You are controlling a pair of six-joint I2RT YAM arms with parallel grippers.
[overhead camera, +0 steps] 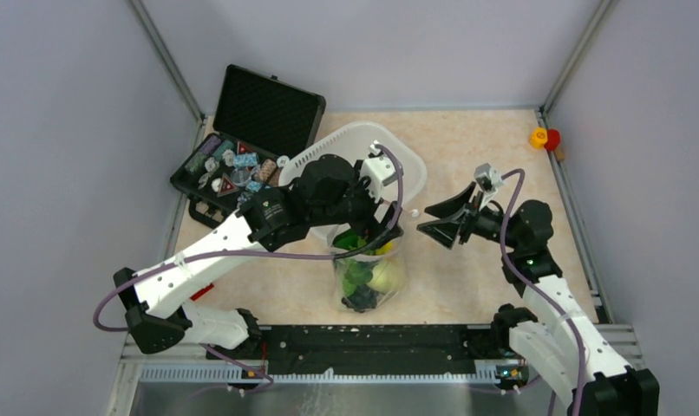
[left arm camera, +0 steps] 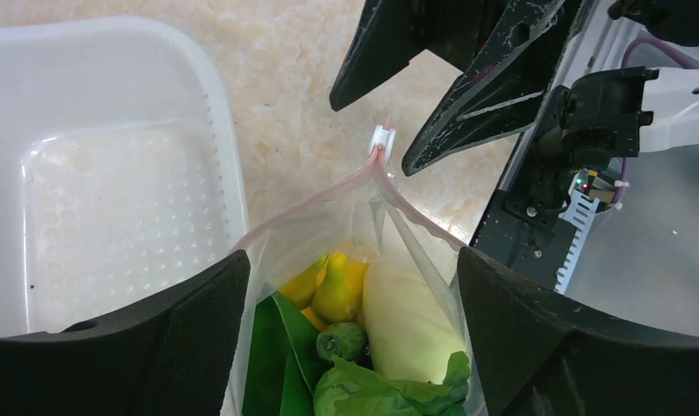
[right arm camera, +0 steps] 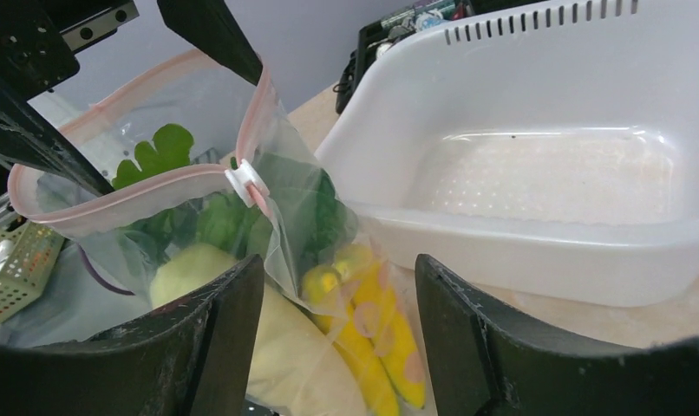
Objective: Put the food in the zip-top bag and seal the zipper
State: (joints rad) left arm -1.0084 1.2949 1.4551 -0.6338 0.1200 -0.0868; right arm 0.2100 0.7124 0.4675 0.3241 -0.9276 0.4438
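Beside tub rim (left arm camera: 220, 104), left gripper (left arm camera: 353, 264) agape, empty, astride bag mouth (left arm camera: 304, 204); right gripper (right arm camera: 337, 264) agape, empty, near slider (right arm camera: 246, 180)

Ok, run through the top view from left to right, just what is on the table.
First the black case → zip-top bag → right hand, open → yellow and red pieces at the far right edge.

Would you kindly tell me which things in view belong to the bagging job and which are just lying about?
Job in hand:
- zip-top bag
- toy food already inside it
- zipper, not yet closed

Lying about:
- white tub, empty
- black case of trinkets
- yellow and red pieces at the far right corner
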